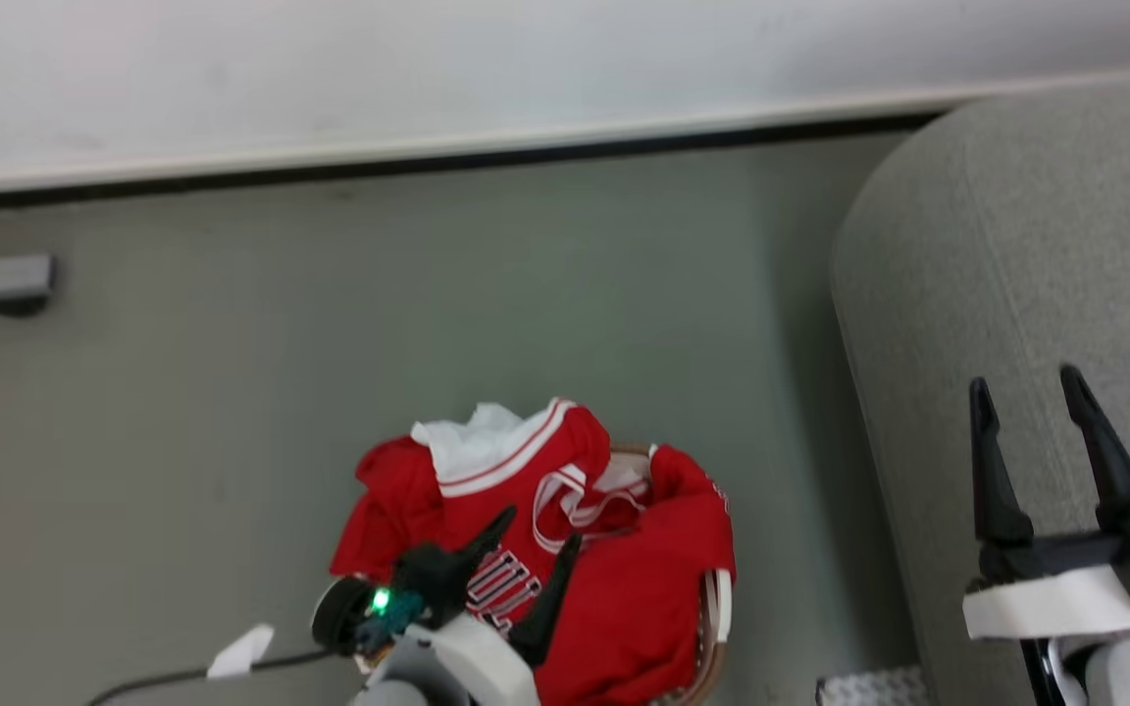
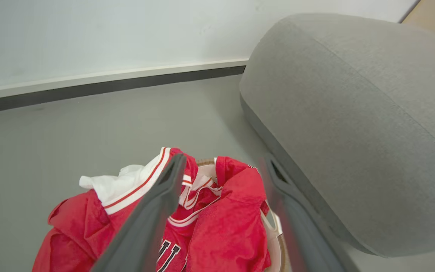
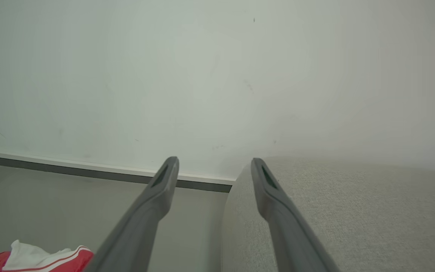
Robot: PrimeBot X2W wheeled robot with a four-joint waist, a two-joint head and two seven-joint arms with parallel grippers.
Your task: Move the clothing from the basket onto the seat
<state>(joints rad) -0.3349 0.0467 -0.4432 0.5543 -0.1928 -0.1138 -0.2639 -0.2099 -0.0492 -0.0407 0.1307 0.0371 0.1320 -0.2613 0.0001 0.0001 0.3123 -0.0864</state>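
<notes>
- Our left pincer point(image 1: 542, 525) hung right above the basket point(image 1: 714, 637), fingers spread wide, gripping nothing.
- The clothing point(image 1: 624, 588) lay heaped in the basket, spilling over its rim. We judged it best to sink straight into the thick red fold at the basket's middle and pinch deep, so one piece lifted clear.
- Our right pincer point(image 1: 1024, 378), likewise spread and empty, hovered to the right of the basket, over the seat point(image 1: 967, 245) standing near it.
</notes>
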